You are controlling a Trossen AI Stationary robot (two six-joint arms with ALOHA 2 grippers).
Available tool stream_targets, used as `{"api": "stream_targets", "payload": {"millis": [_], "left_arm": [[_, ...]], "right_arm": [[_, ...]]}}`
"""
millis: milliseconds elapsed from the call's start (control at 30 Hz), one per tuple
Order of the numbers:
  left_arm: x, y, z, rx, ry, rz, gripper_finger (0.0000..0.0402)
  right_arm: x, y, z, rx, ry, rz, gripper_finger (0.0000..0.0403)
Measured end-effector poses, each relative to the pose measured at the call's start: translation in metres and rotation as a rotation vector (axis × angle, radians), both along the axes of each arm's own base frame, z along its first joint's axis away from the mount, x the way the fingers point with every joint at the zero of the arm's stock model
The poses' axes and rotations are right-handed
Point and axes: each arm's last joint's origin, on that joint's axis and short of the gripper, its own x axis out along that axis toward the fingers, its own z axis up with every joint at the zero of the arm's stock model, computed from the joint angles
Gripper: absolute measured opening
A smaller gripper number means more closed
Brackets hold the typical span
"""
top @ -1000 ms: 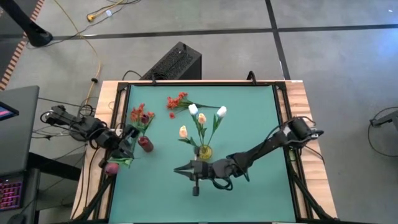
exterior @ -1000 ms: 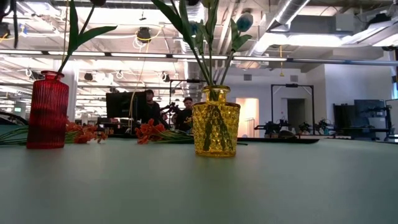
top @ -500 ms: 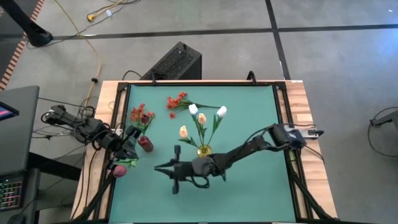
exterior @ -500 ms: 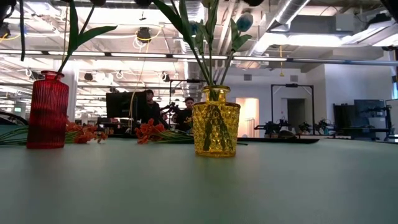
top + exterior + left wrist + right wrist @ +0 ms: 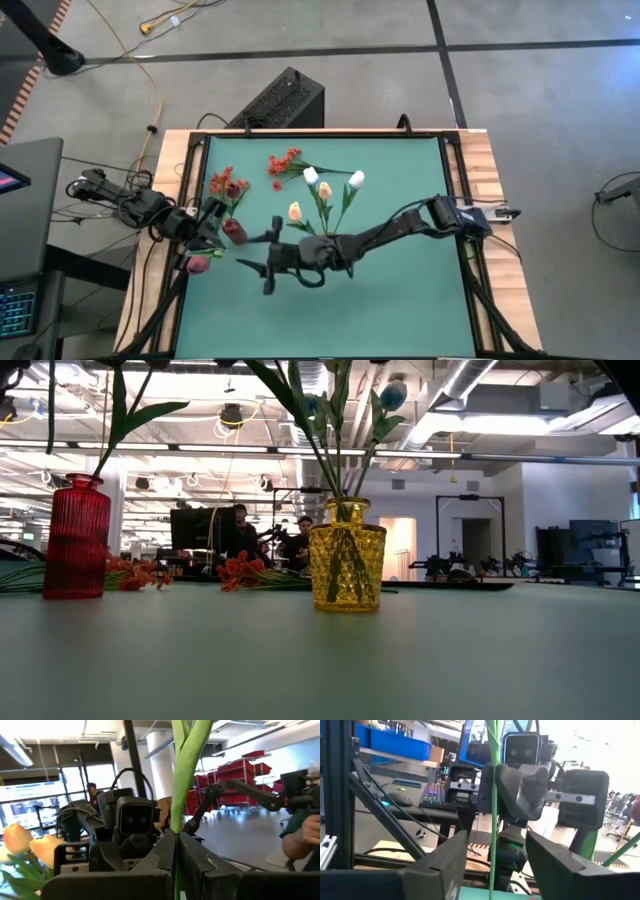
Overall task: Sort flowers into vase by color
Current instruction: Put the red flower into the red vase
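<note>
Holding pale tulips (image 5: 323, 190), yellow vase (image 5: 346, 555); left end effector (image 5: 176, 851) clamped on stem (image 5: 184, 770); right end effector (image 5: 492, 851) spread.

Overhead light falling evenly, bright, on table (image 5: 400, 200); shadows staying faint. Ceiling strip lights (image 5: 200, 448) glaring in low view. Window (image 5: 40, 795) washing out in left wrist view; stem (image 5: 187, 765) blurring up close.

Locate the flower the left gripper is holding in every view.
High: dark pink flower at the table's left edge, by the left gripper and the red vase.
Low: probably the thin stem top left, above the red vase; bloom not in it.
Left wrist: stem clamped at centre.
Right wrist: stem upright at centre, before the left gripper.
Landmarks: red vase (high, low); left gripper (high, wrists).
</note>
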Motion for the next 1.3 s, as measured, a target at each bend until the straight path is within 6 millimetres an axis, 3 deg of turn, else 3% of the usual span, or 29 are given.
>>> {"api": "stream_targets", "payload": {"millis": [100, 467, 700, 1300], "left_arm": [[0.001, 0.001, 0.0, -0.011, 0.006, 0.038, 0.0], [0.001, 0.002, 0.001, -0.053, 0.015, 0.052, 0.0], [0.003, 0.002, -0.001, -0.03, 0.028, 0.08, 0.0], [0.006, 0.002, 0.0, -0.052, 0.019, 0.15, 0.0]], "right_arm": [[0.002, -0.007, -0.001, 0.01, -0.006, 0.027, 0.0253], [0.005, -0.021, 0.008, 0.033, -0.09, 0.09, 0.0255], [0.015, -0.019, -0.019, 0.035, -0.117, 0.088, 0.0255], [0.018, -0.024, -0.009, 0.04, -0.14, 0.057, 0.0255]]}}
